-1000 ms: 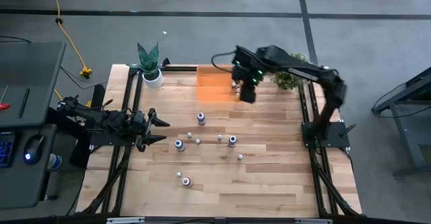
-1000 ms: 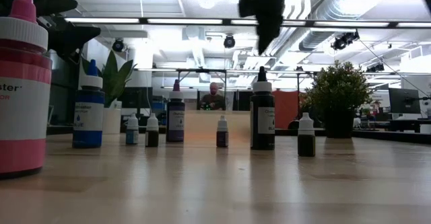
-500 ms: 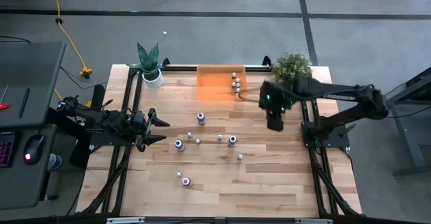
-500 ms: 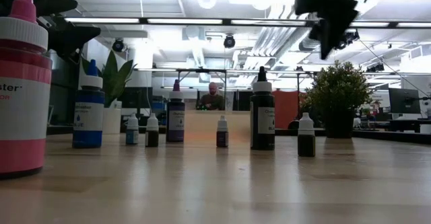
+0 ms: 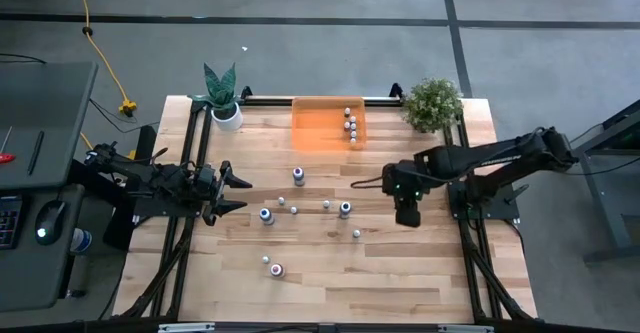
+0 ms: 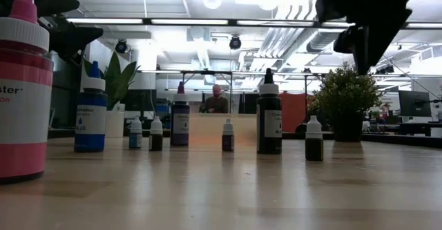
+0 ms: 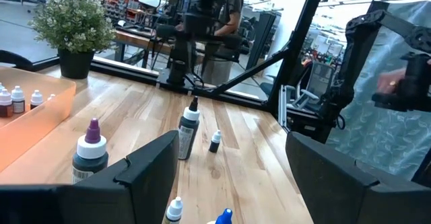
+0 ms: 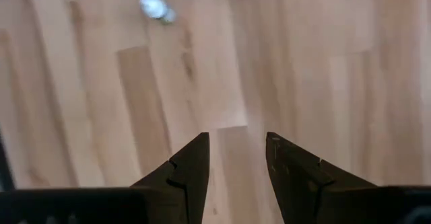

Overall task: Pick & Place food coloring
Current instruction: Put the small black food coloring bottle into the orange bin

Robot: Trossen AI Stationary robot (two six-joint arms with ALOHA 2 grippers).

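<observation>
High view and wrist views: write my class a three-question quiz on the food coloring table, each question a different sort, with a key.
1. True or false: the right gripper holds a bottle.
2. Multiple choice: where do the bottles already dropped off stand? A) in the orange bin B) beside the snake plant C) under the left gripper
3. Fill in: the bushy potted plant stands at the table's far ____ corner.

Key: 1 false, its fingers are apart and empty over bare wood; 2 A; 3 right.
</observation>
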